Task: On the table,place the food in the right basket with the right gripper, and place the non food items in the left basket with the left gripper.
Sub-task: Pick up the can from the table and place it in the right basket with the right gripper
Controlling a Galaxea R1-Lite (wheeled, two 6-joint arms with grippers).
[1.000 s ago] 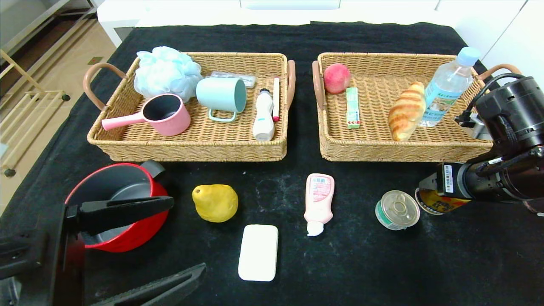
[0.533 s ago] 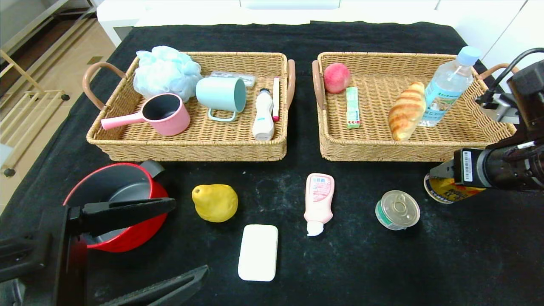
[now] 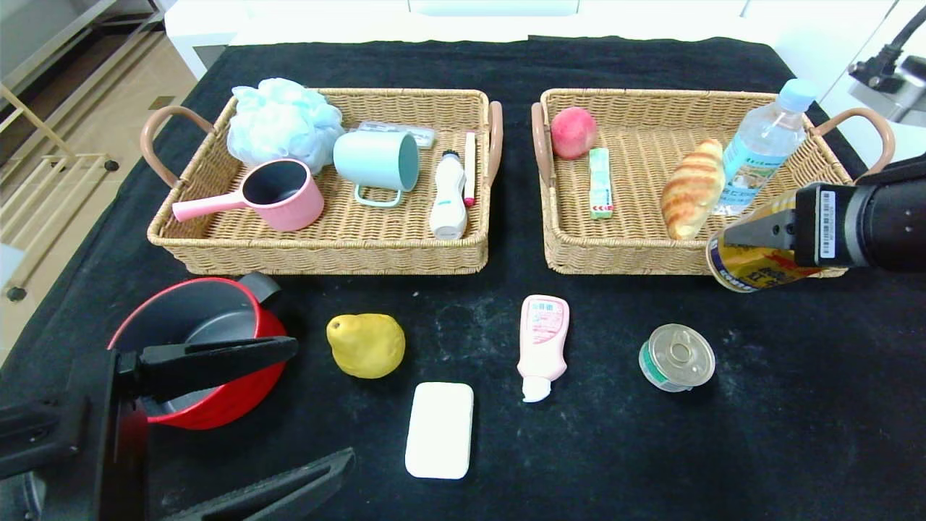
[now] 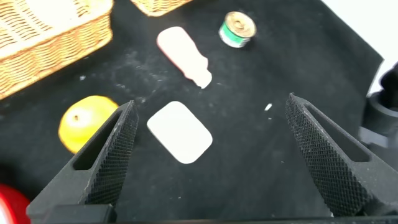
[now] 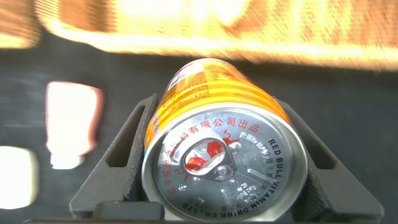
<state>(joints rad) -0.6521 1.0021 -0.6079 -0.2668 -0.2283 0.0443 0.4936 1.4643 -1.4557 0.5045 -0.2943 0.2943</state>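
Left hand [image 4: 208, 155] open over white soap [image 4: 180, 132], w/ pear [image 4: 84, 122] beside.

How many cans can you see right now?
2. A yellow drink can held in the right gripper above the right basket's front corner, and a small tin can on the table.

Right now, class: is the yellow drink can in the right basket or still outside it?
Outside. The yellow drink can is clamped sideways in the right gripper, lifted off the table at the front wall of the right basket, not yet inside it.
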